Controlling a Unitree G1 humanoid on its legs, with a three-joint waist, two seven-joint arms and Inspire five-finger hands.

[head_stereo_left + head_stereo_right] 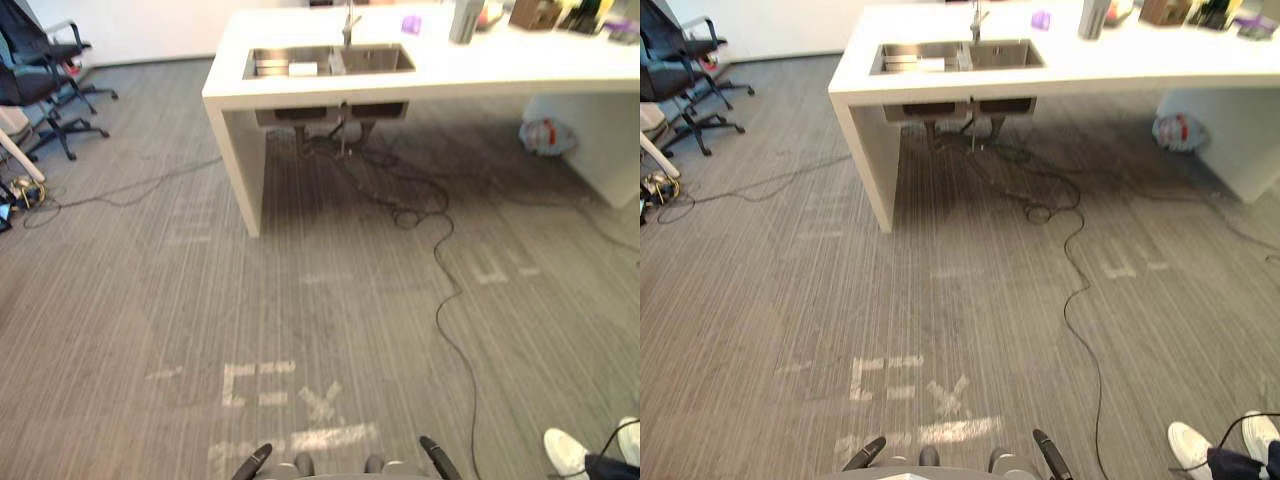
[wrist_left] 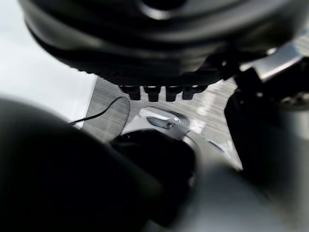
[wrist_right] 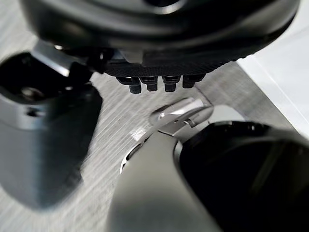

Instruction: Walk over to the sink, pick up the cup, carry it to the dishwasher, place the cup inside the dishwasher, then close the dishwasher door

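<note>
1. A long white counter [image 1: 300, 95] stood at the far side of a grey striped carpet [image 1: 300, 300], well apart from the robot.
2. A rectangular stainless-steel sink [image 1: 375, 60] with two basins was set into the counter's left part, with a metal tap [image 1: 349, 22] rising behind it.
3. A tall grey cylindrical cup [image 1: 465, 20] stood upright on the counter, near the sink on its right.
4. A small purple object [image 1: 411, 24] sat on the counter between the tap and the cup. A small white object [image 1: 302, 68] lay in the sink's left basin. Both were too small to identify.
5. The left hand [image 2: 154, 38] hung low over the carpet, its fingers [image 2: 153, 93] relaxed in a row side by side, holding nothing.
6. The right hand [image 3: 159, 34] hung the same way, its fingers [image 3: 152, 84] loose in a row and empty.
7. The cup was far from both hands, with the whole stretch of carpet between.
8. Black office chairs [image 1: 40, 70] stood at the far left.
9. A person's white shoe [image 1: 565, 450] showed at the near right.
</note>
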